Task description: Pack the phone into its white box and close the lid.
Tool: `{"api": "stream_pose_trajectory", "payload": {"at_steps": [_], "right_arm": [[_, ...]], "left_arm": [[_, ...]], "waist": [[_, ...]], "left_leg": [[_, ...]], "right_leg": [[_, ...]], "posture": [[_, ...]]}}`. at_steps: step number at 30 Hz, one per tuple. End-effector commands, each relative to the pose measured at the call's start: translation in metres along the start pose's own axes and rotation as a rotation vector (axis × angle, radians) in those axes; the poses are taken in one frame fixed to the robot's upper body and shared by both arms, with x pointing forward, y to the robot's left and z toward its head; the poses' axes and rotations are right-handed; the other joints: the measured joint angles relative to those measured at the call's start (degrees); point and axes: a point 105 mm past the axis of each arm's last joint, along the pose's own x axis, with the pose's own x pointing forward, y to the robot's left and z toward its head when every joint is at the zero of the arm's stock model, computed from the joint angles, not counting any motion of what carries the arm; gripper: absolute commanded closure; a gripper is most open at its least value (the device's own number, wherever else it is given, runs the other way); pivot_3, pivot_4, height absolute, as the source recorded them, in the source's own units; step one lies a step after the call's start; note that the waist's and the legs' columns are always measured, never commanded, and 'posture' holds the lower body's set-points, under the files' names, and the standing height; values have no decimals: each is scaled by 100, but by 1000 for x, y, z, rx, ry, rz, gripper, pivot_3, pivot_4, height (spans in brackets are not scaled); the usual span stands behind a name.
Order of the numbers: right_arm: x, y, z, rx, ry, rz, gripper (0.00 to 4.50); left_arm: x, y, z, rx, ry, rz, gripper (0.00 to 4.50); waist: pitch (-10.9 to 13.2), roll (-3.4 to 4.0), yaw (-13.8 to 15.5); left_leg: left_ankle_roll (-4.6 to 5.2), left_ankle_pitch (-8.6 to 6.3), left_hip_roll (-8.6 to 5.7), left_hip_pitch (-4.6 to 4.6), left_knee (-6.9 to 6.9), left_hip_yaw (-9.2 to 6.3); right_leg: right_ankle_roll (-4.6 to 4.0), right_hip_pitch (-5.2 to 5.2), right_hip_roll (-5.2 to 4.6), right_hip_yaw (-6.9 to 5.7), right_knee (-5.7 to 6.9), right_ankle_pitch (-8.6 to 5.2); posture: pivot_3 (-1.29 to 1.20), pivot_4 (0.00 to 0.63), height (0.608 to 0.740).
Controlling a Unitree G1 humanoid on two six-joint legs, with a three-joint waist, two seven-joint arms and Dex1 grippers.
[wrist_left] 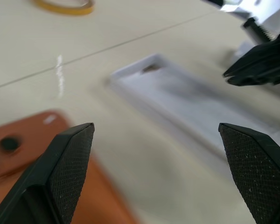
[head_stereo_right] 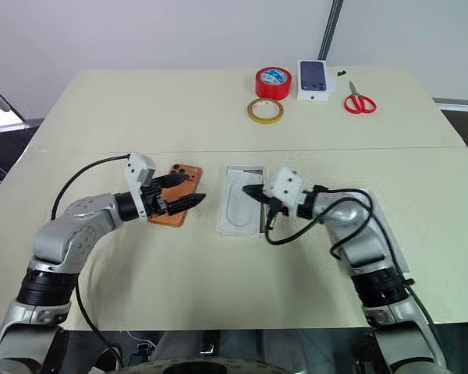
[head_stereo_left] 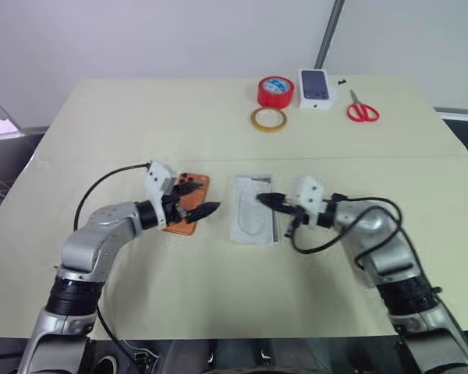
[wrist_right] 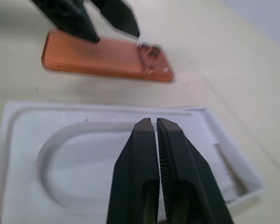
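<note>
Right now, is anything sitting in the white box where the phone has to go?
Yes. A flat white insert with an oval recess lies in the white box, over its floor. The phone lies on the table beside it.

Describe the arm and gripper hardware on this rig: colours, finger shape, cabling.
Both arms are silver-grey metal with black ribbed joint bands. Each wrist carries a white blocky camera housing. The left gripper and right gripper each have two black pointed fingers with finely knurled inner pads. A loose black cable loops from each wrist back along the arm.
</note>
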Motion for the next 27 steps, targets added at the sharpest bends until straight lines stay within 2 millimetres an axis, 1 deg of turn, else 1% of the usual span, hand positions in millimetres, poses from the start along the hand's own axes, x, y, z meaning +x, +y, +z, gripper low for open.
{"api": "stream_pose_trajectory", "payload": {"at_steps": [1,3,5,7,9,11,14,17,19,22,24,26,27], "right_arm": [[3,14,16,-66,-25,115,4466],[4,22,14,-92,-1,178,4466],[8,20,6,-147,47,191,4466],[16,9,-8,-239,128,153,4466],[20,1,-17,-308,177,146,4466],[24,-5,-18,-328,186,151,4466],[25,-6,-20,-359,194,190,4466],[25,-5,-21,-355,187,212,4466],[24,-6,-21,-339,183,213,4466],[25,-4,-6,-255,99,213,4466],[28,-13,6,-227,54,167,4466],[30,-29,12,-224,42,83,4466],[31,-34,16,-229,28,55,4466]], "left_arm": [[-19,7,15,73,-71,-7,0],[-23,9,14,76,-78,-7,0],[-22,20,15,46,-98,61,0],[-18,19,17,57,-111,57,0],[-16,16,18,56,-120,52,0],[-13,13,18,61,-121,47,0],[-12,10,17,55,-116,37,0],[-11,8,18,60,-117,35,0],[-11,9,18,65,-113,37,0],[-13,9,15,41,-98,35,0],[-14,12,8,20,-39,47,0],[-15,19,6,8,-9,84,0],[-17,24,5,-34,2,94,0]], "waist": [[0,0,0],[0,0,1],[0,0,-3],[0,0,-12],[0,0,-21],[0,0,-22],[0,0,-21],[0,0,-22],[0,0,-21],[0,0,-21],[0,0,-39],[1,1,-42],[1,1,-37]], "left_leg": [[0,0,0,-10,1,0],[1,0,0,-29,4,-1],[5,-2,0,-32,8,-1],[14,-7,0,-34,20,0],[15,-7,-1,-34,27,0],[13,-6,-1,-33,27,0],[-10,7,0,-35,23,0],[-10,7,0,-35,24,0],[-4,4,0,-35,27,0],[9,-3,0,-33,27,0],[8,-3,0,-33,27,-1],[8,-3,0,-34,27,0],[8,-3,0,-34,27,0]], "right_leg": [[0,-10,0,0,0,0],[1,-24,0,-1,0,1],[1,-25,0,-1,0,1],[2,-24,0,-2,1,2],[-1,-23,0,-2,4,5],[-2,-26,1,-3,9,5],[-1,-34,3,-4,17,5],[-1,-32,3,-4,17,5],[-1,-29,3,-4,17,5],[-1,-29,3,-4,20,5],[-1,-32,3,-4,24,5],[-1,-35,3,-4,30,5],[-1,-37,3,-4,32,5]], "posture": [[0,150,740],[0,150,740],[0,150,740],[0,150,740],[0,150,740],[0,150,740],[0,150,740],[0,150,740],[0,150,740],[0,150,740],[0,150,740],[0,150,740],[0,150,740]]}}
